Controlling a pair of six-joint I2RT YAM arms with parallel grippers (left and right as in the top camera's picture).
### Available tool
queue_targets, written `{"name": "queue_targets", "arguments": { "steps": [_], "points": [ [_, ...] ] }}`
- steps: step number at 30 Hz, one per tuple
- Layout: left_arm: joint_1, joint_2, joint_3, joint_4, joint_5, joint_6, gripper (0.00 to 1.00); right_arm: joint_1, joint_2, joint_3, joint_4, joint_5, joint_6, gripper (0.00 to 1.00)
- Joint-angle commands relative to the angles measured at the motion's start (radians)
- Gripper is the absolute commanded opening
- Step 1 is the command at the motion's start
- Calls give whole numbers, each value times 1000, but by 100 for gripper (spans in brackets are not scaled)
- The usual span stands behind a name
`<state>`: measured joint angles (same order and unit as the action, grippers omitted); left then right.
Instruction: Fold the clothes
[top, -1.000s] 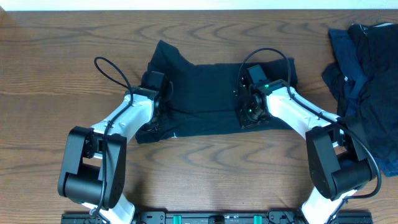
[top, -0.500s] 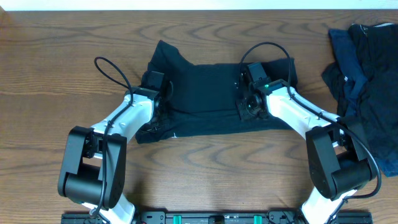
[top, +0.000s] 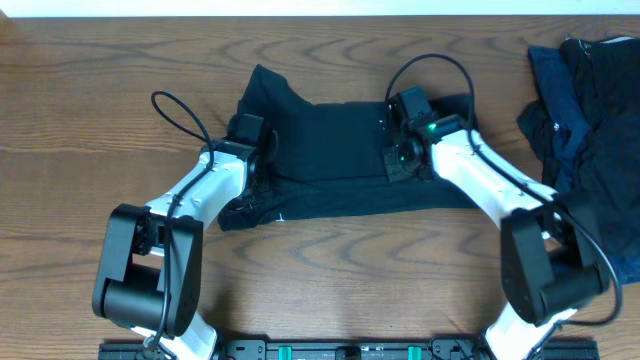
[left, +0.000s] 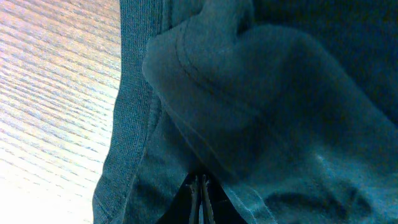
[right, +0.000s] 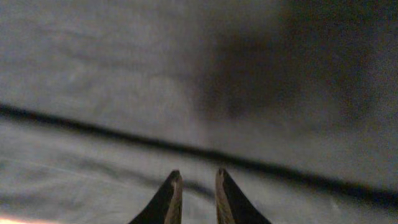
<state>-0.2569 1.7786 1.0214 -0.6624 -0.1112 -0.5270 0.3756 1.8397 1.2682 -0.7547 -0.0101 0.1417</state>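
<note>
A very dark navy garment (top: 330, 150) of the clothes lies spread flat across the middle of the table. My left gripper (top: 262, 150) sits at its left edge. In the left wrist view this gripper (left: 202, 185) is shut, its tips pinched into a raised fold of the fabric (left: 261, 93). My right gripper (top: 393, 160) hovers over the garment's right part. In the right wrist view its jaws (right: 198, 177) stand slightly apart with nothing between them, just above smooth cloth (right: 124, 74) crossed by a dark crease.
A heap of more dark navy and black clothes (top: 590, 110) lies at the table's right edge, beside the right arm. Bare wooden table (top: 100, 80) surrounds the spread garment, and shows left of the fabric (left: 50, 93) in the left wrist view.
My right gripper has let go of the cloth, its jaws parting, and has shifted a little toward the far side. The left arm has not moved.
</note>
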Motion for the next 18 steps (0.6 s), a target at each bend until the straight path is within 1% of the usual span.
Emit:
{"name": "queue_targets", "arguments": {
  "steps": [1, 3, 5, 6, 7, 8, 9, 12, 18],
  "points": [
    [5, -31, -5, -2, -2, -9, 6, -21, -63, 36, -87, 4, 71, 18],
    [5, -31, -5, -3, -2, -9, 6, -27, -60, 29, -163, 4, 111, 18],
    [5, -31, -5, -5, -2, -9, 6, -29, -59, -4, -192, 7, 116, 18],
    [5, -31, -5, -5, -2, -8, 6, -29, -59, -20, -191, 11, 116, 15],
    [5, -31, -5, -5, -2, -9, 6, -29, -59, -48, -181, 23, 116, 7],
    [5, -32, -5, -5, -2, -9, 6, -31, -59, -67, -169, 34, 117, 2],
    [5, -32, -5, -5, -2, -8, 6, -31, -59, -85, -155, 44, 123, 1],
    [5, -39, -5, -6, -2, -5, 6, -39, -59, -128, -123, 76, 155, 1],
    [5, -80, -4, -2, -2, -5, 6, -58, -59, -178, -60, 83, 161, 1]
  ]
}}
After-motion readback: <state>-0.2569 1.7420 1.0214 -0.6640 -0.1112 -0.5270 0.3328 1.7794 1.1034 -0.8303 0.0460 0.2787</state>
